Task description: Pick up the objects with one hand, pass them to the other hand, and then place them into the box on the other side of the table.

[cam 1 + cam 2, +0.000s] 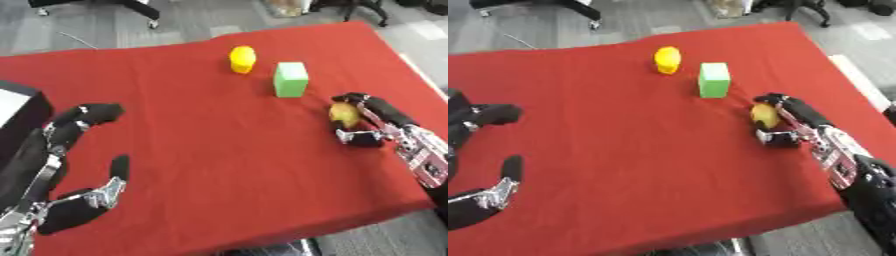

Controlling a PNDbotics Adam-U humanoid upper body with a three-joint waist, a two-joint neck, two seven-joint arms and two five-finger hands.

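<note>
Right hand closing on the first pick-up, a yellowish object.

The small yellowish object [346, 114] is sitting on the red surface [219, 150] at the right, with the right hand [372, 122] curling its fingers round it. Beyond, a green block [290, 79] and yellow object [242, 59] are waiting. The left hand [74, 170] is hanging open beside the dark box [17, 107]; next, I reckon, comes lifting and passing leftward.

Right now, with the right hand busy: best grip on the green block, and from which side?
Take the green block across its two flat side faces, coming from above. It stands upright and apart from the yellow object, so both sides look free. The right hand curls round a yellowish object.
</note>
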